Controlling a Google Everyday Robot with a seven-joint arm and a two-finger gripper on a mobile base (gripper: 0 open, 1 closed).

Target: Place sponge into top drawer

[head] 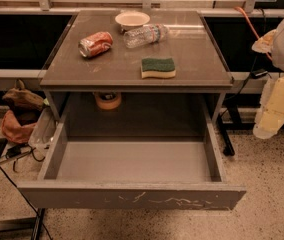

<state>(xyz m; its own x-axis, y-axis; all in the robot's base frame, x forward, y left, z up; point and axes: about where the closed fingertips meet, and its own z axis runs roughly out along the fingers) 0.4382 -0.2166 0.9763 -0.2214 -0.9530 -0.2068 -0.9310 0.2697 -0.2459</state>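
Currently sponge [158, 67] sits green side up on the table [82, 71], right of centre, long axis left-right; open top drawer [132, 198] is below, pulled near; gripper [269, 124] hangs off the table's right side, sponge to its left, grip open; can [95, 44] and bottle [144, 35] labels unreadable

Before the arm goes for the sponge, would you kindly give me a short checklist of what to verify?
1. Top drawer pulled fully open: ok.
2. Nothing lying inside the drawer: not ok; a round orange object lies at the back left.
3. Sponge flat on the tabletop, green side up, near the front edge: ok.
4. Soda can and water bottle lie apart from the sponge, leaving room around it: ok.
5. Gripper positioned over the sponge: not ok; it hangs off the table's right side, beside the drawer.
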